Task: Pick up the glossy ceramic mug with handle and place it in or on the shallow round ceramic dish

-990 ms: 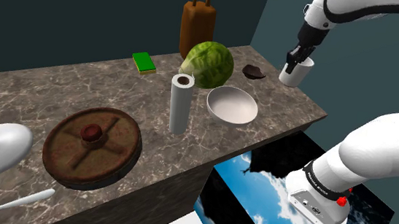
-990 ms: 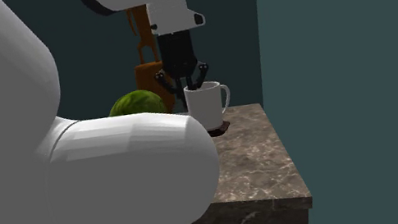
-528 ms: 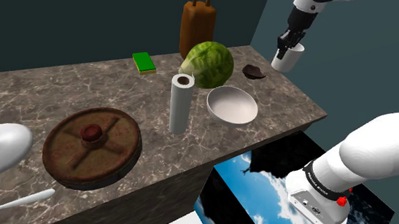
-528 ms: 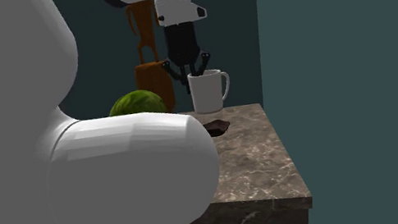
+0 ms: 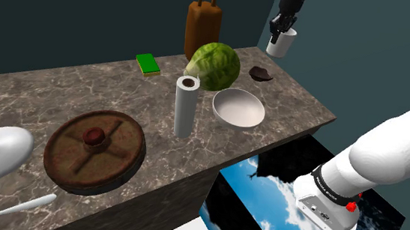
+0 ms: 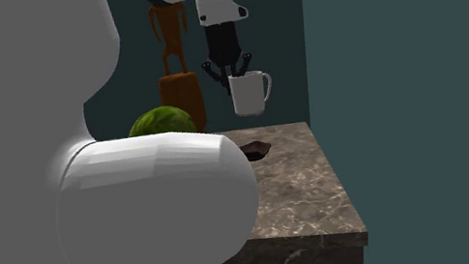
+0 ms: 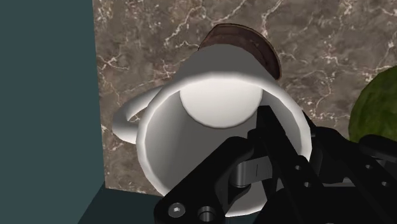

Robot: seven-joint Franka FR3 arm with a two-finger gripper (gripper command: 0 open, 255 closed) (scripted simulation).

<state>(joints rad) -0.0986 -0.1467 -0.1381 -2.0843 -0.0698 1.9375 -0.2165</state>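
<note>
Presently catalogued, with the green cabbage (image 5: 213, 64) as the reference point.

Gripper (image 5: 279, 28): black and two-fingered, pointing down from the white arm, high above the marbled counter (image 5: 62, 92). The fingers stand only slightly apart and are clamped on the rim wall of the mug. In the wrist view one finger (image 7: 270, 130) reaches inside the cup and the other presses the outside of the same wall.

Mug (image 5: 280, 46): white, glossy and upright. It hangs from the fingertips directly beneath the gripper, clear of the counter, above the cabbage and to the shoulder view's right of it. The handle sits on the side of the cup opposite the pinched wall. In the second exterior view the mug (image 6: 249, 94) floats in front of the teal wall, higher than the cabbage (image 6: 160, 121).

Dish (image 5: 238, 107): white, shallow and round. It rests on the counter just beside the cabbage, on its near side in the shoulder view, well below the mug.

Dark brown object (image 5: 260, 73): small and low, on the counter to the shoulder view's right of the cabbage, beneath the hanging mug.

Paper roll (image 5: 186, 105): upright, near the cabbage.
</note>
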